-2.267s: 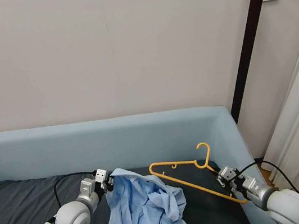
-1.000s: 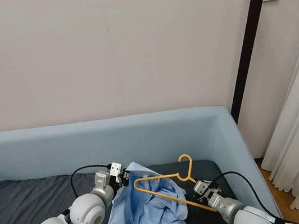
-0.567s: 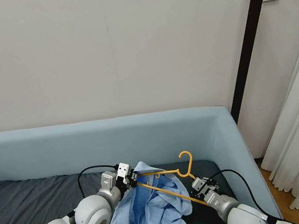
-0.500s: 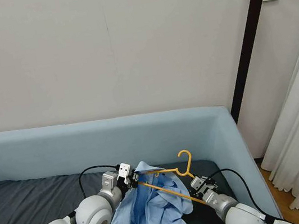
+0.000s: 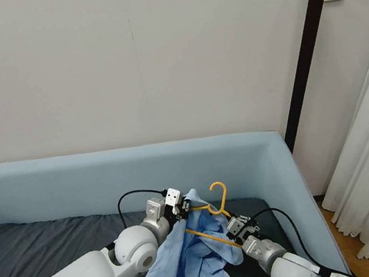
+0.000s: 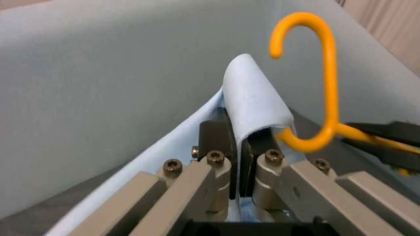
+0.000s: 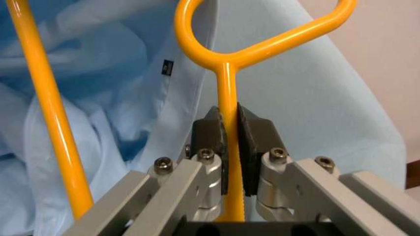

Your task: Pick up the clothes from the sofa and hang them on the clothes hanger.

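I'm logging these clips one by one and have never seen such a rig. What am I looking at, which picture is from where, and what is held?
It is a wheeled robot with two arms, each ending in a gripper with two fingers. The wide picture comes from a camera on its head, looking down at a light blue sofa with a dark seat. The two close-ups come from cameras on the wrists, looking along each arm's fingers. The left gripper is shut on a fold of a light blue shirt that drapes down to the seat. The right gripper is shut on an orange hanger, whose hook sits close beside that fold.
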Motion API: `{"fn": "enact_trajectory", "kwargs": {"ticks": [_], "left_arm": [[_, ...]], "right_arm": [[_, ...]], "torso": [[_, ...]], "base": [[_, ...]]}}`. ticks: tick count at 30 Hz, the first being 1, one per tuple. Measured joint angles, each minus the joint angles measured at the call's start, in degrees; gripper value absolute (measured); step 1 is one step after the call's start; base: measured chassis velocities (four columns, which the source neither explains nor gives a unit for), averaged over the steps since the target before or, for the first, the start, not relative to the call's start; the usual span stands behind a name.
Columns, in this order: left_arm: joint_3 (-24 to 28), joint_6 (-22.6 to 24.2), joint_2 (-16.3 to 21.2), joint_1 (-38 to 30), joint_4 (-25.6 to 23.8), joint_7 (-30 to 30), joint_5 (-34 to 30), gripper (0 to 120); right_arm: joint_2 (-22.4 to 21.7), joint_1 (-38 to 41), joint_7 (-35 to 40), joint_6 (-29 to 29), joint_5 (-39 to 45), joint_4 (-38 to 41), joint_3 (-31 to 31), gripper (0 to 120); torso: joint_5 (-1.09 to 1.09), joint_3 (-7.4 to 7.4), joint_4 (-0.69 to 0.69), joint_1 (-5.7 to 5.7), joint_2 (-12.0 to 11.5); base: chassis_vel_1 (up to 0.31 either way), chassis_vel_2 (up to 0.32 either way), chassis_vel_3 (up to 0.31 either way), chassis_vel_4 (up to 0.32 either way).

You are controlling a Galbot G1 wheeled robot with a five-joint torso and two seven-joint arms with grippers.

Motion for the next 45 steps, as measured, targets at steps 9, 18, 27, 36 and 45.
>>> {"fn": "enact_trajectory", "kwargs": {"ticks": [9, 18, 27, 36, 45], "left_arm": [[3.91, 0.00, -2.45, -1.66, 0.17, -0.11, 1.73, 0], [5.63, -0.24, -3.86, -0.91, -1.03, -0.56, 3.12, 0], [1.34, -0.22, 1.79, 3.88, -6.21, 0.94, 3.07, 0], [-1.67, 6.22, 4.40, 7.65, -10.29, 0.90, 6.46, 22], [-2.92, 1.71, 11.17, 11.01, -13.63, 3.39, 14.82, 56]], "right_arm": [[-0.68, 0.15, -0.55, 0.56, -1.28, 0.66, 0.26, 4], [-2.25, -1.04, -1.58, 1.94, -2.82, 1.85, 0.87, 4], [-2.63, -0.39, -1.51, 2.72, -1.45, 1.45, 1.80, 4], [-2.41, 0.06, -1.37, 4.97, -2.01, 0.98, 1.72, 4], [-2.54, -0.90, -1.38, 7.47, -3.93, -0.07, 3.52, 4]], "torso": [[0.00, -0.01, 0.01, 0.00, 0.00], [-0.02, 0.00, -0.01, 0.00, 0.00], [-0.01, -0.01, 0.01, 0.00, 0.00], [-0.01, -0.01, -0.01, 0.00, 0.00], [-0.01, 0.00, 0.00, 0.00, 0.00]], "base": [[0.000, 0.000, 0.000, 0.000], [0.000, 0.000, 0.000, 0.000], [0.000, 0.000, 0.000, 0.000], [0.000, 0.000, 0.000, 0.000], [0.000, 0.000, 0.000, 0.000]]}}
